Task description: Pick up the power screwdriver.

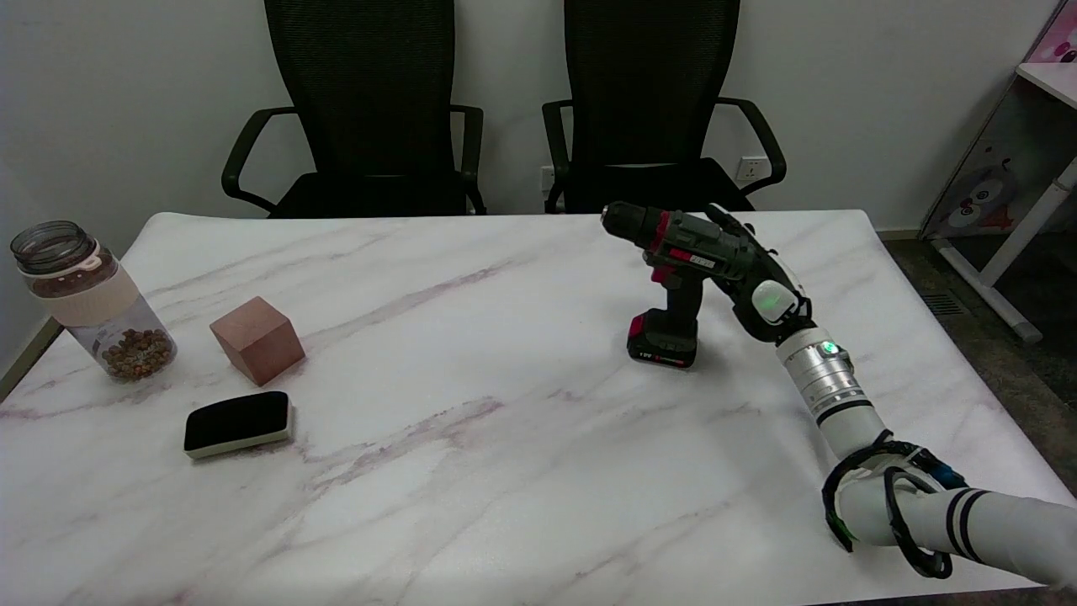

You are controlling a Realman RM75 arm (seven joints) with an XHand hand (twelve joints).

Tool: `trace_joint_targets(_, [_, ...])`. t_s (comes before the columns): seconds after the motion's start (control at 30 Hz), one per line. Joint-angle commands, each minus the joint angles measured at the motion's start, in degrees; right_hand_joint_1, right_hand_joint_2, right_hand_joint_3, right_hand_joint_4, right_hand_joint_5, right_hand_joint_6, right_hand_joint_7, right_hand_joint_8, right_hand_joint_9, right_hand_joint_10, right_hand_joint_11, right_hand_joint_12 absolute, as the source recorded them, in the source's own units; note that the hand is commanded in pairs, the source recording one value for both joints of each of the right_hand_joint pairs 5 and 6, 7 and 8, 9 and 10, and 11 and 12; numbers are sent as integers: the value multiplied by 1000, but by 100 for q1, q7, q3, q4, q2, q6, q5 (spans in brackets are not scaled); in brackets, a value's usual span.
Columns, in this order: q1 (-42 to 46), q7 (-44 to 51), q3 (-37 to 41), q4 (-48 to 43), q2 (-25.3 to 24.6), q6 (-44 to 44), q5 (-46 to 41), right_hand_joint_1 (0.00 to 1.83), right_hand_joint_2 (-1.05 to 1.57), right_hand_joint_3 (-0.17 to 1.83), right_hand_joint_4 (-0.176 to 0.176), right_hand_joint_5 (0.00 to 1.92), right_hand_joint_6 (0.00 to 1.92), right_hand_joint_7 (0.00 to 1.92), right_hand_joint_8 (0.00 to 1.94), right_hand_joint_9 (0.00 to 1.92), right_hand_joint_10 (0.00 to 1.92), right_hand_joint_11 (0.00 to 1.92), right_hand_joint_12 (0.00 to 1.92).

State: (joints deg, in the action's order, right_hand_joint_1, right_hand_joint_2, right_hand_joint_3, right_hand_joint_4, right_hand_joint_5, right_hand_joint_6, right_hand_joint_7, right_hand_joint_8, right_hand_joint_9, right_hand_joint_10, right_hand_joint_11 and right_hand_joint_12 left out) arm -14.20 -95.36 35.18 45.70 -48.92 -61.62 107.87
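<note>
Near the table's [505,471] far right edge, our right hand [761,282] reaches for the rear of the screwdriver [686,257], which stands on the table. We judge it rigid, battery-heavy; the handle offers firmer hold.

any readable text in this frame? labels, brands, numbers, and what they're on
Nothing reads clearly.
Power screwdriver, near the right hand: label plate on the body, too blurred.
Its battery base: small white marking, possibly "12V", uncertain.
Jar: label too small.
Block, eraser: no text.
</note>
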Motion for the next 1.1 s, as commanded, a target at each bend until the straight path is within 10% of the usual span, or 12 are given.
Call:
trace_joint_targets(0.03, [-267,-9,-222,-87,-292,229,143,898,-511,623,123,227,227,227,227,297,297,235,235])
trace_joint_targets(1.1, [-215,-9,-293,-61,-364,151,340,902,-465,583,112,231,231,231,231,340,340,331,331])
